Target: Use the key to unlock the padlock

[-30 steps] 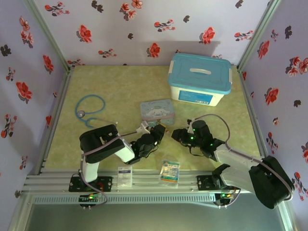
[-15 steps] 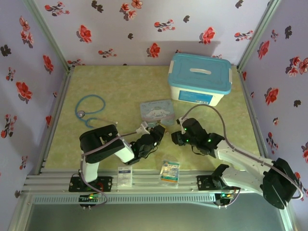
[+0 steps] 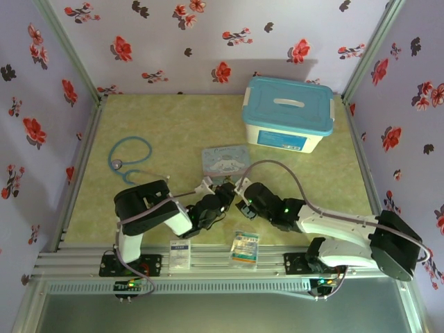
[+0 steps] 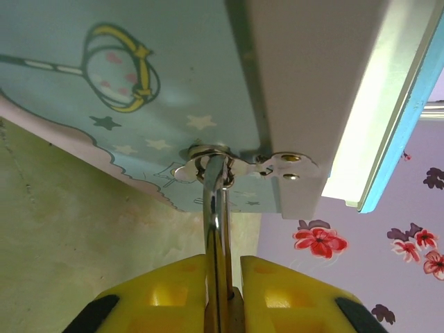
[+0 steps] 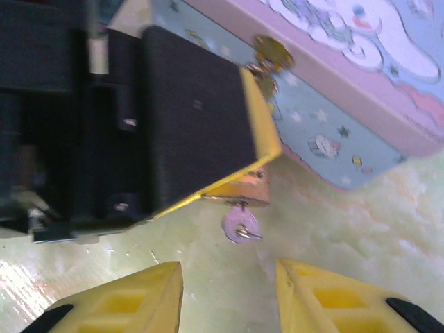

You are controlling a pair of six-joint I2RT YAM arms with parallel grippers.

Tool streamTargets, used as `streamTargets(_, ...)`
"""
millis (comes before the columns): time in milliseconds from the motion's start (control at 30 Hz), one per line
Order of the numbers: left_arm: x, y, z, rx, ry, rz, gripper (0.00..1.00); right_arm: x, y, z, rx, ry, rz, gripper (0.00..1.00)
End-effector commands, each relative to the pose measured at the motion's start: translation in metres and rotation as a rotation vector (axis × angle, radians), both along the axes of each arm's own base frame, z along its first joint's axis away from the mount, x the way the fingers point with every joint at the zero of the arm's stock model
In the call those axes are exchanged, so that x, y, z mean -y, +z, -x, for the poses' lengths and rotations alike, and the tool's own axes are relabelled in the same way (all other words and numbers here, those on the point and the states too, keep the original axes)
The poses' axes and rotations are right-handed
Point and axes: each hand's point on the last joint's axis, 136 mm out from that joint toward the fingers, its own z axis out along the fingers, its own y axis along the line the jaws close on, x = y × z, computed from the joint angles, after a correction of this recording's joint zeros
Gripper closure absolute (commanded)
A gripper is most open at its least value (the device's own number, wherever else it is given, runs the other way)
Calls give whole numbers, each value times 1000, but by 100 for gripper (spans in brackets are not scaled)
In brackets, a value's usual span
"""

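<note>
At the far left of the table [image 3: 173,125] we see a blue-tubed stethoscope [image 3: 128,154], well apart from the arms. The left arm [image 3: 146,208] is folded low over the near edge, and its forearm reaches rightward to the front of the pastel tin [image 3: 227,161]. The left gripper [image 4: 223,281] is clamped on the padlock [image 5: 239,189]. In its wrist view the yellow pads [image 4: 173,288] pinch the thin shackle, which rises through the hasp [image 4: 208,163] on the tin's front wall. So the padlock hangs at the tin's front, held in that grip.

On the near rail lie two small packets, a white one [image 3: 180,253] and a greenish one [image 3: 245,248]; we cannot read their print. The tin shows a white cartoon dog on the lid, with stars and a round-headed wand on its side. We make out no words on it.

The key [image 5: 239,226] sticks out just beneath the padlock's brass body, its round head hanging down.

The right arm [image 3: 340,229] stretches low from its elbow at the right, and its wrist comes close to the left one. The right gripper [image 5: 229,270] stands with its jaws apart and nothing between them, the key just ahead of the gap and untouched.

At the back right sits a white storage box [image 3: 288,114] with a blue lid. The writing on its blue front label is too small for us to read.
</note>
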Motion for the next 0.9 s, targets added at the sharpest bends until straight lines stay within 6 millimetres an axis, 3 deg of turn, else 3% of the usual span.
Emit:
streamTargets(0, -1, 27, -1, 61, 5, 40, 100, -7, 15, -5, 144, 64, 25, 60)
streamTargets(100, -5, 25, -1, 58, 11, 36, 100, -2, 20, -10, 177, 37, 41, 59)
streamTargets(333, -22, 28, -1, 69, 27, 21, 100, 2, 0, -2, 150, 21, -20, 60)
streamTargets(600, -27, 18, 4, 38, 19, 20, 100, -12, -12, 7, 282, 96, 35, 61)
streamTargets(867, -27, 23, 5, 52, 11, 20, 100, -17, -14, -8, 420, 58, 71, 62)
